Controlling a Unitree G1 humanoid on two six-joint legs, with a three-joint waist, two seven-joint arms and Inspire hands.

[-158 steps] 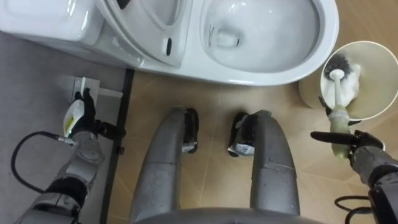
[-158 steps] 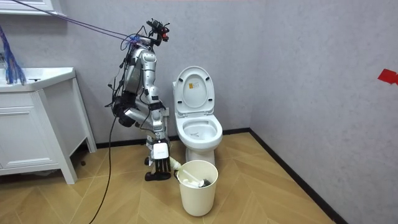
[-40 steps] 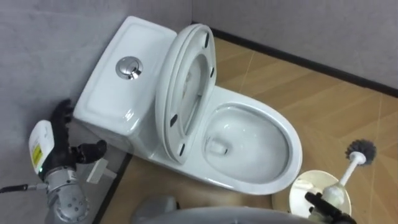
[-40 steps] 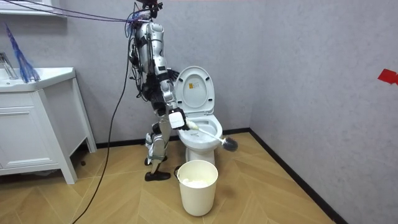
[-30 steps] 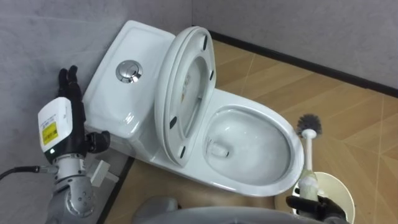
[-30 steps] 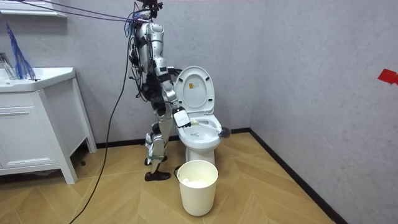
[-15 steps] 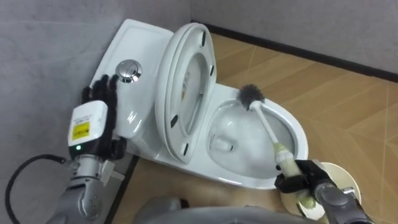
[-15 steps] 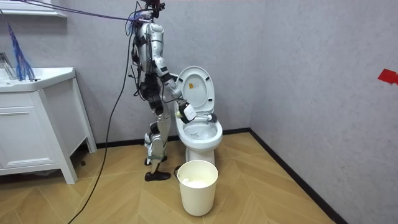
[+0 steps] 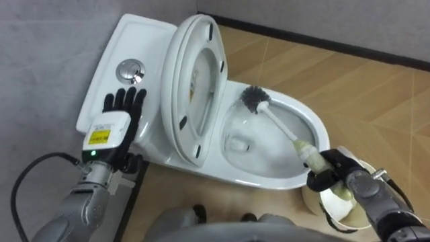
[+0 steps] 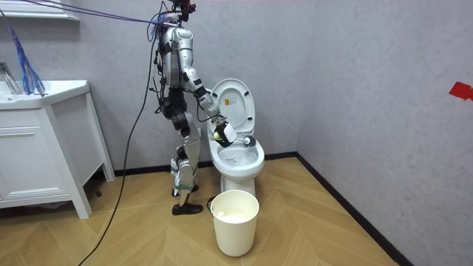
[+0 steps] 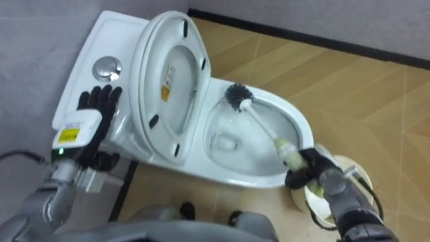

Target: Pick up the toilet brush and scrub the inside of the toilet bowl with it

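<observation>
Brush in the bowl, stroke not yet begun.
My left hand (image 9: 119,119) hangs with straight fingers, empty, over the cistern (image 9: 134,37) edge; I risk bumping it. The raised seat (image 9: 191,81) stands just beside the toilet brush (image 9: 277,123), so a wide sweep could knock it down or flick water. My right hand (image 9: 334,172) is curled round the handle's end above the pail (image 9: 339,208); that far grip may twist. Half a second ago the bristles hovered higher; now they dip inside the bowl (image 9: 269,180).

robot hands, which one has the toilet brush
The right robot hand, its fingers curled round the toilet brush handle by the toilet front rim. The left robot hand is open, fingers straight, beside the tank.
</observation>
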